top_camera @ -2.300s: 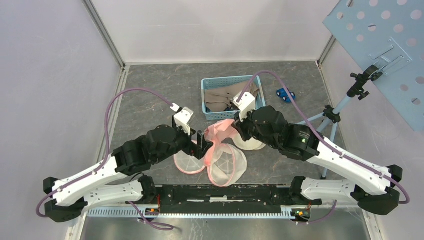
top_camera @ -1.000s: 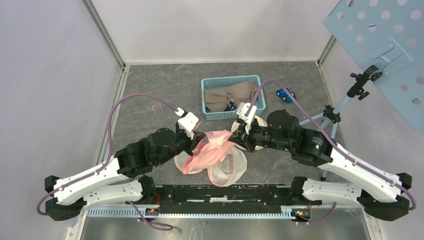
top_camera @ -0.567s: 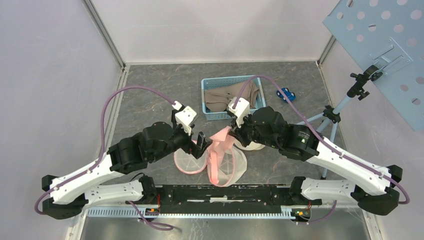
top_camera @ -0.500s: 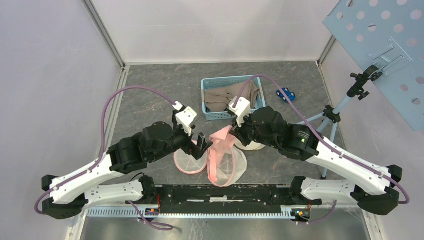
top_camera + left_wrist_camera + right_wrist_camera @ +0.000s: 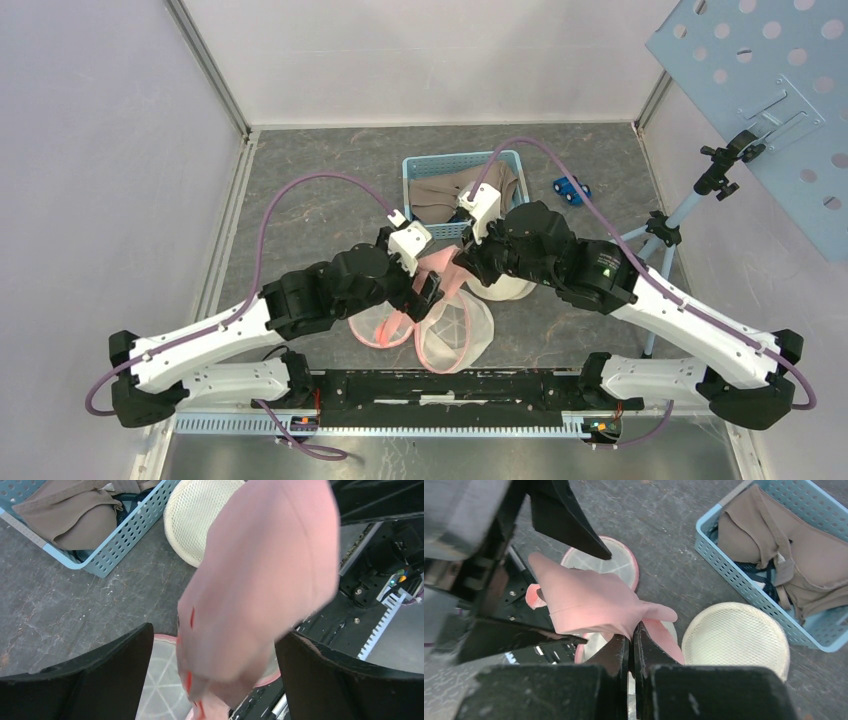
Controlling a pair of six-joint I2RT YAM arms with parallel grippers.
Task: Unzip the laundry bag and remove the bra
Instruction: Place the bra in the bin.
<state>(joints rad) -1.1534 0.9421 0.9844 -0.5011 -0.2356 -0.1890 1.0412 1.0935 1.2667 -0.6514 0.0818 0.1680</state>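
Tabletop point(image 5: 300, 170): one bra point(image 5: 589, 605) (pink), one basket point(image 5: 744, 587)

Blue basket point(image 5: 450, 158), toy car point(image 5: 571, 189), tripod point(image 5: 661, 229)

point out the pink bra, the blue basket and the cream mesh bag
pink bra point(image 5: 594, 605): right wrist view, middle of cloth
blue basket point(image 5: 131, 532): left wrist view, side wall
cream mesh bag point(image 5: 736, 635): right wrist view, centre of mesh

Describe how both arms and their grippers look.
The left arm and right arm each have white lower links and bulky black joints. A purple cable loops to a white wrist block. The left gripper and right gripper have black, tapering fingers.
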